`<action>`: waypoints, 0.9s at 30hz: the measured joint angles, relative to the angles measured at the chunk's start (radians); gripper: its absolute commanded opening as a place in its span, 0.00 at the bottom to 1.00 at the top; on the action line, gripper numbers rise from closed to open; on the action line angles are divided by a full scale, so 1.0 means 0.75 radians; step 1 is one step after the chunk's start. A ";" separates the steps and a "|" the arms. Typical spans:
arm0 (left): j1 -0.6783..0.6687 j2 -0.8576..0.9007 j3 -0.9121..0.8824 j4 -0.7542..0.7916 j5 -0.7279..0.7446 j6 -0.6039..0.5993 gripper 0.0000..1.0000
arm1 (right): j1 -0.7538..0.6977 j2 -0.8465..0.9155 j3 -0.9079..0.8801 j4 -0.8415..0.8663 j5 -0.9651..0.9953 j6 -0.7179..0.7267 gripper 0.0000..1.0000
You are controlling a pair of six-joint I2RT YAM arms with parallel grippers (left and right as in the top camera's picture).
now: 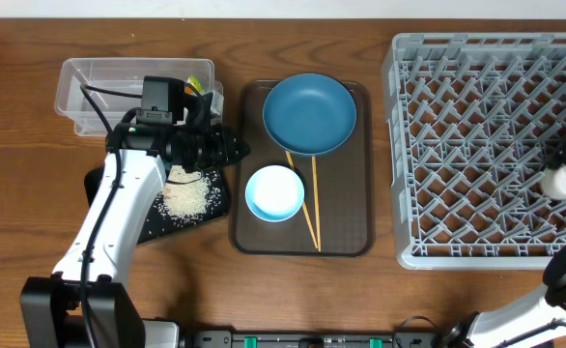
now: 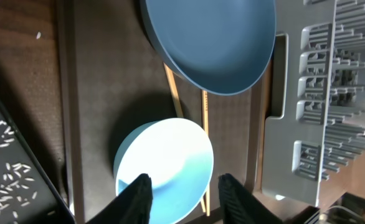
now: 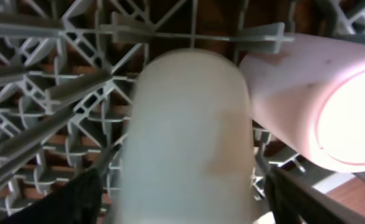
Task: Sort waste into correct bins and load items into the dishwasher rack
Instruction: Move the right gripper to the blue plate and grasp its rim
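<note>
From overhead, the left gripper (image 1: 233,150) hangs over the gap between the black tray (image 1: 220,195) and the brown serving tray (image 1: 346,193), just left of the dark-blue bowl (image 1: 309,114). The arm covers much of the black tray, and the rice (image 1: 184,198) shows beside it. Behind the arm stands the clear tub (image 1: 80,92), with a yellow wrapper (image 1: 198,85) half hidden at its right end. On the serving tray the light-blue bowl (image 1: 274,192) sits toward the front and the chopsticks (image 1: 310,208) lie just to its right. Bare tray is left between them and the right rim. The rack (image 1: 476,145) runs off the right edge, and the right gripper (image 1: 560,179) is cut off there.

In the left wrist view, two dark fingers (image 2: 139,198) stand partly open over the near rim of the light-blue bowl, holding nothing. The dark-blue bowl overlaps the far ends of the chopsticks.

In the right wrist view, the pale green cup (image 3: 189,137), blurred, fills the space between the fingers (image 3: 76,199) over the rack's lattice. Whether they press it I cannot tell. The pink cup (image 3: 319,106) lies just beside it on the right, cut off by the frame.
</note>
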 measured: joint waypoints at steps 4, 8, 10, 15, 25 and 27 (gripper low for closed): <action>0.000 -0.001 0.000 -0.003 0.000 -0.001 0.45 | 0.000 0.000 0.000 -0.002 -0.041 0.004 0.91; 0.000 0.000 0.000 -0.006 0.000 -0.001 0.46 | 0.000 0.000 0.000 -0.021 -0.068 0.004 0.92; 0.000 0.000 0.000 -0.006 0.000 -0.001 0.46 | 0.000 -0.001 0.002 -0.027 -0.088 0.004 0.93; -0.001 -0.001 0.000 -0.010 -0.015 0.002 0.47 | 0.004 -0.043 0.019 -0.029 -0.162 0.004 0.93; -0.083 -0.001 0.000 -0.042 -0.211 0.004 0.52 | 0.320 -0.328 0.057 0.105 -0.458 -0.111 0.99; -0.101 -0.001 0.000 -0.066 -0.252 0.005 0.54 | 0.446 -0.344 0.058 0.169 -0.507 -0.119 0.99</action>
